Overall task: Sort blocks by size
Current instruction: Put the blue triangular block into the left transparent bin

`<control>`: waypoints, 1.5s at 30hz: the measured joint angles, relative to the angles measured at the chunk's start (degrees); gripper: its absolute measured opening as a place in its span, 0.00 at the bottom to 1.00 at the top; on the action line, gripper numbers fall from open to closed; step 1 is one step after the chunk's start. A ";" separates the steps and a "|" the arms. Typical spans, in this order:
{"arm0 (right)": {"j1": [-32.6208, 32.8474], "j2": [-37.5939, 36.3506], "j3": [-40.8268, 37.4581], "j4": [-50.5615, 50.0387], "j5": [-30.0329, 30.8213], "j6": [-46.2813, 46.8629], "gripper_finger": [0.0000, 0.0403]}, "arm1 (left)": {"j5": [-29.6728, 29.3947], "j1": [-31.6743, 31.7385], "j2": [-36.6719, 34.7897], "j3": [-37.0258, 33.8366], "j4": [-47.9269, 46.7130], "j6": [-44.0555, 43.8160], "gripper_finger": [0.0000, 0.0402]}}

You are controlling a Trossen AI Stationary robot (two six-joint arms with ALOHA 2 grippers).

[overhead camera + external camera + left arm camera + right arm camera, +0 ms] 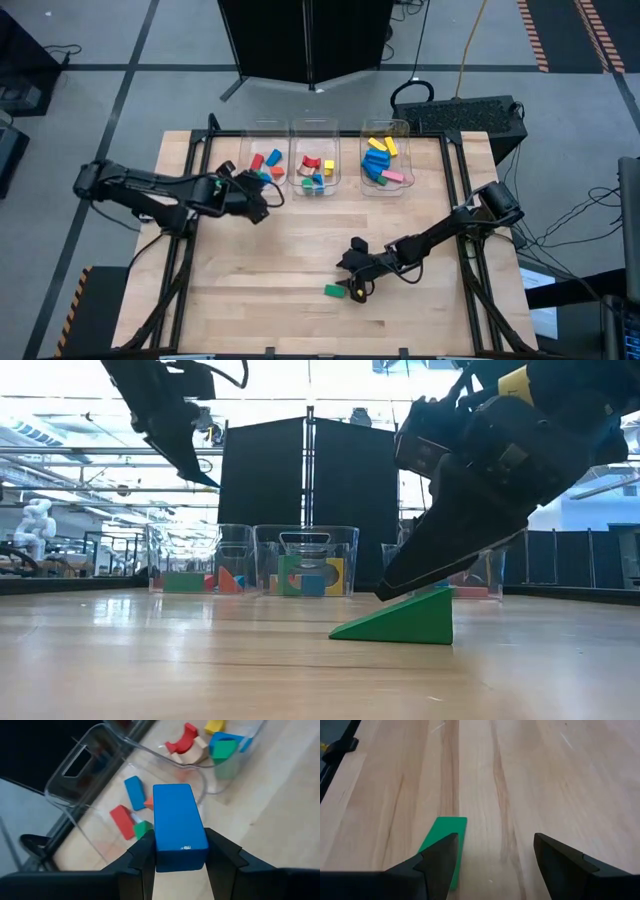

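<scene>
A blue rectangular block [177, 822] sits between the fingers of my left gripper [260, 195], which hangs above the table just in front of the left clear bin [243, 150]. That bin holds blue, red, green and orange blocks [131, 805]. On the table near the front lies a green wedge block [334, 291], flat side down. My right gripper [492, 852] stands open and low over it, with one finger [440, 857] above the wedge's slope [400, 618]. My left gripper pinches the blue block's two long sides [160, 851] between its two fingers, at the block's near end. The fingers slant down toward the far side and lie along the block. The block juts out ahead of them, lifted clear of the table. My right gripper has one finger over the green wedge's slope; whether it touches it, I cannot tell.
Three clear bins stand in a row at the table's far edge: the left one, a middle one [314, 126] with a red arch, yellow, blue and green pieces, and a right one [385, 126] with blue, yellow and pink blocks. Bare wood lies between the arms.
</scene>
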 joint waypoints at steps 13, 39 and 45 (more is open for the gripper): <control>0.06 -0.01 0.00 0.07 0.62 0.77 0.62 | 9.30 15.99 0.02 0.00 7.70 17.13 0.31; 0.69 -0.01 0.00 -0.09 0.63 -0.56 0.62 | 28.04 39.63 4.36 -7.50 21.24 26.79 0.31; 0.69 -0.01 0.00 -0.09 0.67 -0.63 0.62 | 30.91 40.42 8.11 -7.48 24.15 28.11 0.31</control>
